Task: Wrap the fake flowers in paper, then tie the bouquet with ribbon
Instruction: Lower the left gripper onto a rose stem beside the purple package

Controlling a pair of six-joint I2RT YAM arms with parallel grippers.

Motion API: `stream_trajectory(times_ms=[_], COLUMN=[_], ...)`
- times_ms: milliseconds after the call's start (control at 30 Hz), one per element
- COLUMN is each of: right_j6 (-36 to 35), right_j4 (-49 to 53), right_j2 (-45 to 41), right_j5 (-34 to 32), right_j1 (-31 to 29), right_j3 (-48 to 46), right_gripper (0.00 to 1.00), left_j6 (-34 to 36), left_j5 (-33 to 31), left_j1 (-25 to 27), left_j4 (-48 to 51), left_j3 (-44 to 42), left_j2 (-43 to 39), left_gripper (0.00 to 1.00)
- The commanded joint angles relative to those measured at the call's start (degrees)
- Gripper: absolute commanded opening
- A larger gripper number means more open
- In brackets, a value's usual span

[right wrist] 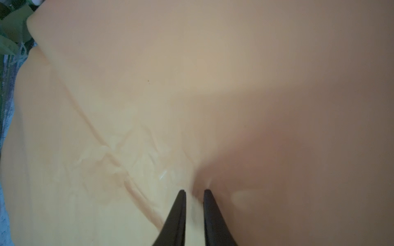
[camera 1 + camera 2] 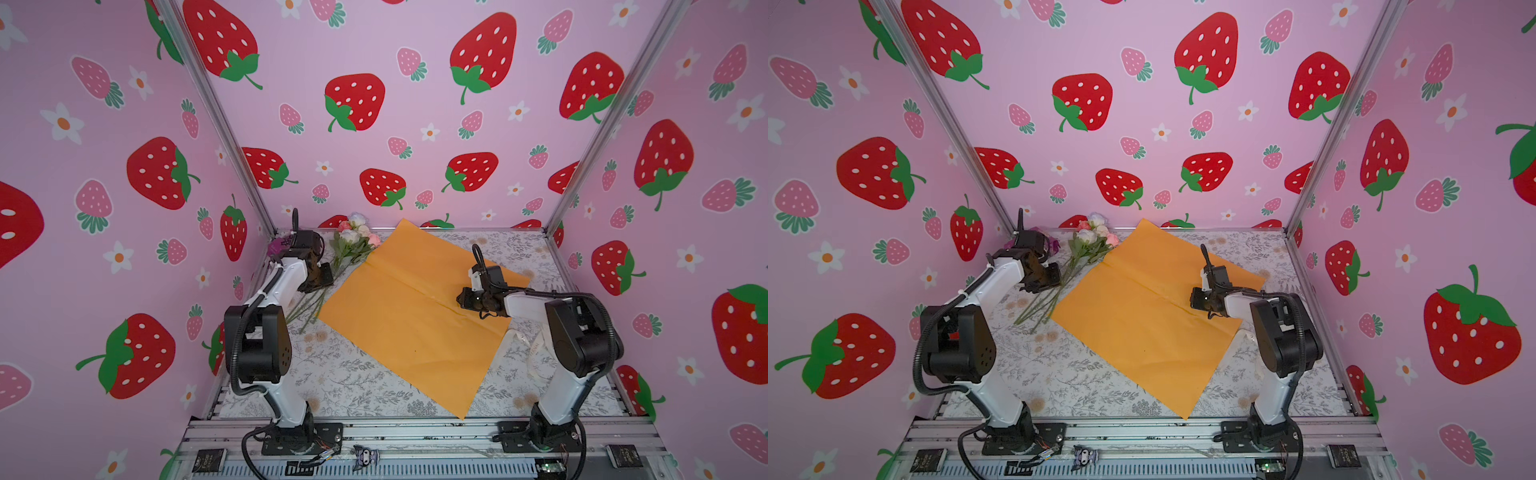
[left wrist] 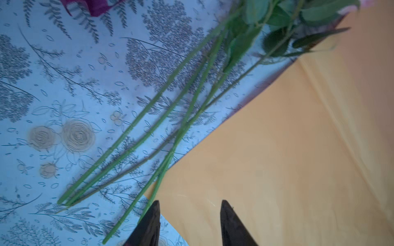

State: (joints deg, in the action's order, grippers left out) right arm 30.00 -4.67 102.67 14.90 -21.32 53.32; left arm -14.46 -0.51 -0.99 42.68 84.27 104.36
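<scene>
Pressing the orange wrapping paper at three o'clock, likely steadying it, the right end effector is narrow, grip unclear; the left end effector gapes empty beside the stems.

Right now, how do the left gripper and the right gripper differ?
The left gripper stands open, jaws wide apart; the right gripper has them nearly together. The left gripper hangs at the edge of the orange wrapping paper, beside the flower stems; the right gripper is at the paper's crease and seems to pinch it. Both are black and taper to points.
</scene>
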Motion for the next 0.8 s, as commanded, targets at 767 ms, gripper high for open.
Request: stream_trajectory(times_ms=[767], right_j6=[-2.3], right_j4=[8.5], right_j2=[-9.3], right_j5=[4.4], right_j1=[-0.3], right_j3=[1.1], right_gripper=[0.30], left_j6=[31.4], left_j5=[-2.7], left_j1=[-2.2], left_j4=[16.6], left_j3=[37.9], left_j2=[33.2], left_gripper=[0.39])
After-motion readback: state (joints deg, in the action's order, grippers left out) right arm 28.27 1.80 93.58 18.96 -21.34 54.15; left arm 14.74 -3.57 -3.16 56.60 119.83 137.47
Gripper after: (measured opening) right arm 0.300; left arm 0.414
